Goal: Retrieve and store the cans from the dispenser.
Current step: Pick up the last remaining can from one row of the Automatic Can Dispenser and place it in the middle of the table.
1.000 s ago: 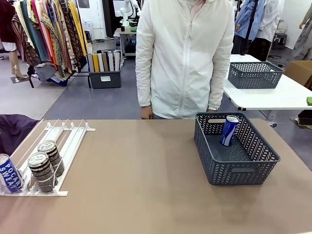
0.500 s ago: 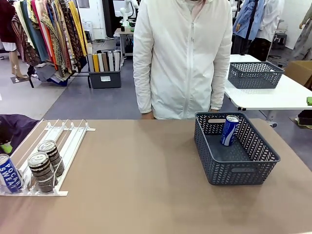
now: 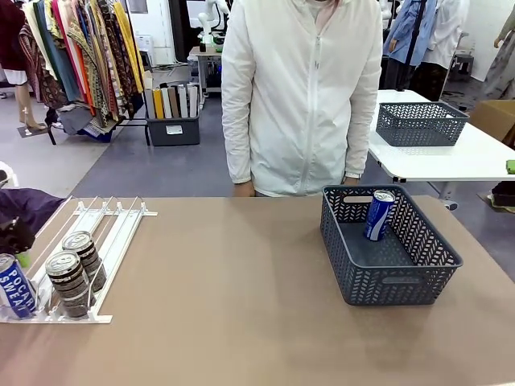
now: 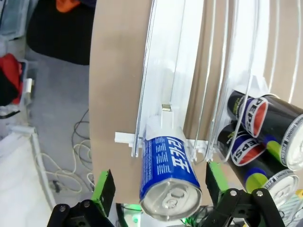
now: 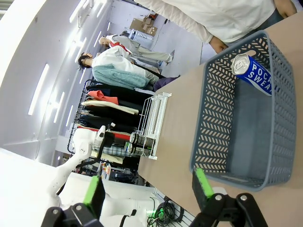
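The white wire-rail dispenser (image 3: pixel 100 229) lies at the table's left end. At its low end stand a blue can (image 3: pixel 16 285) and two dark banded cans (image 3: pixel 68 283) (image 3: pixel 84 253). My left gripper (image 3: pixel 18 245) comes in at the left edge, just above the blue can. In the left wrist view my left gripper (image 4: pixel 160 182) is open, its green pads either side of the blue can (image 4: pixel 170 175) without touching it; the dark cans (image 4: pixel 265 130) lie beside it. A second blue can (image 3: pixel 378 214) leans inside the grey basket (image 3: pixel 402 281). My right gripper (image 5: pixel 147 189) is open and holds nothing, pointing sideways.
A person in a white jacket (image 3: pixel 302 96) stands at the far edge, hands down by the table edge. A purple cloth (image 3: pixel 36 205) lies off the table's left corner. Bare tabletop (image 3: pixel 233 289) spans the middle. Another table with a basket (image 3: pixel 420 122) stands behind.
My left gripper has come into the front view at the left edge and moved toward the blue can. The person shifted slightly. The cans have not moved.
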You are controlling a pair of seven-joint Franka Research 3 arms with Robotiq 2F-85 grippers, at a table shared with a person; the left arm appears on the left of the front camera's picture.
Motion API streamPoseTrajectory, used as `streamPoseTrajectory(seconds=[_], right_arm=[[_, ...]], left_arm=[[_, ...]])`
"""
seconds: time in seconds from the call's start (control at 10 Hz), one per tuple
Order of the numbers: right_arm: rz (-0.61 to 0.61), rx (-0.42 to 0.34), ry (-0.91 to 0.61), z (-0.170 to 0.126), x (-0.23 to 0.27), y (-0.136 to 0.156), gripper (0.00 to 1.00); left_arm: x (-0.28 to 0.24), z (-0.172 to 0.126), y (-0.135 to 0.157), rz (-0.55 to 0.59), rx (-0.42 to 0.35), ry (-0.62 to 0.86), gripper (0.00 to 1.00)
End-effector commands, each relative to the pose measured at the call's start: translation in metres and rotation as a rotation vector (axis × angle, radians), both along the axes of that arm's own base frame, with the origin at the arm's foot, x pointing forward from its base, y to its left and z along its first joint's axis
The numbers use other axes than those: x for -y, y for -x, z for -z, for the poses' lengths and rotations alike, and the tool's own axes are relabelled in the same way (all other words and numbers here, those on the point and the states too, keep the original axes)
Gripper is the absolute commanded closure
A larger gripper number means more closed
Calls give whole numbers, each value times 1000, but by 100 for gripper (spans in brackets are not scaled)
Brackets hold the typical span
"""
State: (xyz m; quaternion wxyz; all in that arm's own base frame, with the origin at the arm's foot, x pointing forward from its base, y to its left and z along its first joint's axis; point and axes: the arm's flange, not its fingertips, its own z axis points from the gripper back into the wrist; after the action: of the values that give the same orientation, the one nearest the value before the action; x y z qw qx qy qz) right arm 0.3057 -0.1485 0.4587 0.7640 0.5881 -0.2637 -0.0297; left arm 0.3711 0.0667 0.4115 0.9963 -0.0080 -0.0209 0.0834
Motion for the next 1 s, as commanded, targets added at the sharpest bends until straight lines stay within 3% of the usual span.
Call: streamPoseTrajectory(seconds=[0.0, 0.5, 0.6, 0.7, 0.9], right_arm=[[8, 18, -23, -5, -1, -3, 0], [8, 18, -23, -5, -1, -3, 0], [8, 18, -23, -5, -1, -3, 0], [8, 18, -23, -5, -1, -3, 0], [8, 18, -23, -5, -1, -3, 0]], left_arm=[[5, 22, 26, -26, -11, -27, 0], [5, 25, 27, -12, -44, 7, 0], [5, 25, 27, -2, -56, 12, 60], [5, 25, 28, -2, -57, 15, 100], [6, 26, 26, 2, -44, 15, 100]])
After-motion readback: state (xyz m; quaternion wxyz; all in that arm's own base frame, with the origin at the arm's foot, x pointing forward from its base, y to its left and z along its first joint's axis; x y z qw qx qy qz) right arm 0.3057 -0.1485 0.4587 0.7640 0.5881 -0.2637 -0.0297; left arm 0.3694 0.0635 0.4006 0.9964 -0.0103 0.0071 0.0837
